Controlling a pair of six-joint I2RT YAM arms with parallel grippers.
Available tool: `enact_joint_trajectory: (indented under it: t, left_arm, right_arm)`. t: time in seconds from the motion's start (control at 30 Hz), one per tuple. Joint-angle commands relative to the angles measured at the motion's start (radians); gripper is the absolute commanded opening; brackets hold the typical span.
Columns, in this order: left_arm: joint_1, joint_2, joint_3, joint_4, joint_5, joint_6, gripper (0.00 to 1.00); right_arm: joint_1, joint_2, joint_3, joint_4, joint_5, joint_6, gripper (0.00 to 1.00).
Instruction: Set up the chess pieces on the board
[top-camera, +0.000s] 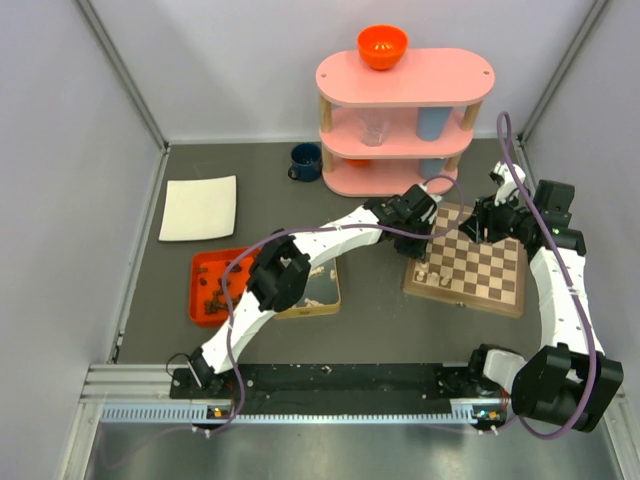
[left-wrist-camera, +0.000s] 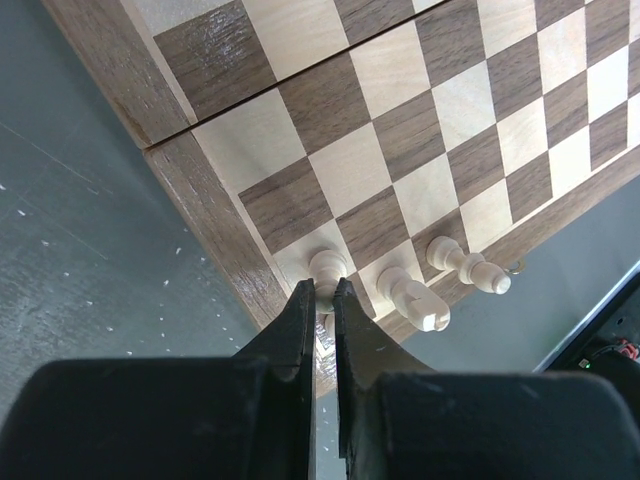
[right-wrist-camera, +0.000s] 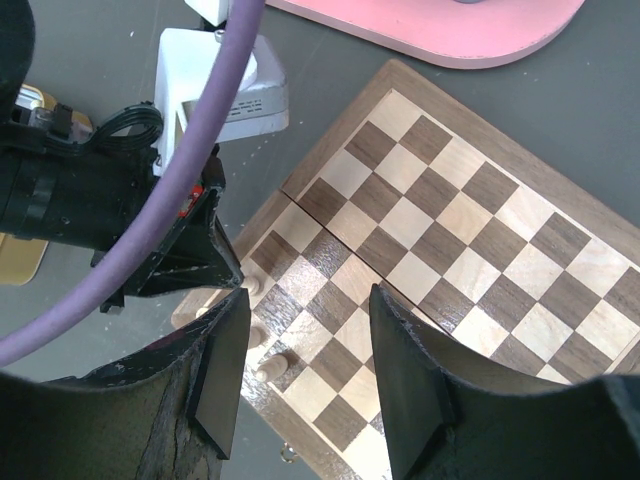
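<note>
The board lies right of centre, its checks filling the left wrist view and the right wrist view. Four cream chess pieces stand at its near-left corner, among them a pawn, a rook-like piece and a taller one. My left gripper is shut empty beside the pawn at the corner square. My right gripper hovers open above the board's far side, nothing between its fingers. The same cream pieces show below its left finger.
An orange tray with several dark pieces sits at the left, a metal tin beside it under the left arm. A pink shelf with an orange bowl stands behind the board. A blue mug stands just left of the shelf and a white cloth lies far left.
</note>
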Motion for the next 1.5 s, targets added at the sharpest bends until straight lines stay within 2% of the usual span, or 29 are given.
enact_joint_trajectory:
  t: [0.0, 0.27, 0.43, 0.73, 1.13, 1.47]
  left_arm:
    - [-0.006, 0.013, 0.044, 0.0, -0.007, 0.009, 0.08]
    - [-0.006, 0.014, 0.047, 0.0, -0.015, 0.007, 0.1]
    - [-0.008, 0.014, 0.05, -0.002, -0.013, 0.007, 0.18]
    - [-0.008, 0.017, 0.063, 0.0, -0.001, 0.0, 0.25]
    - [-0.008, 0.016, 0.067, 0.003, 0.016, 0.001, 0.28]
    - [-0.008, 0.024, 0.064, 0.003, 0.043, -0.003, 0.26]
  right_arm:
    - [-0.009, -0.031, -0.012, 0.04, -0.004, 0.012, 0.51]
    - [-0.008, -0.033, -0.012, 0.039, -0.004, 0.013, 0.51]
    - [-0.008, -0.033, -0.012, 0.039, -0.004, 0.012, 0.51]
    - [-0.009, -0.032, -0.014, 0.039, -0.004, 0.013, 0.51]
    - [-0.008, -0.028, -0.014, 0.04, -0.002, 0.012, 0.51]
    - [-0.009, -0.03, -0.014, 0.039, -0.001, 0.01, 0.51]
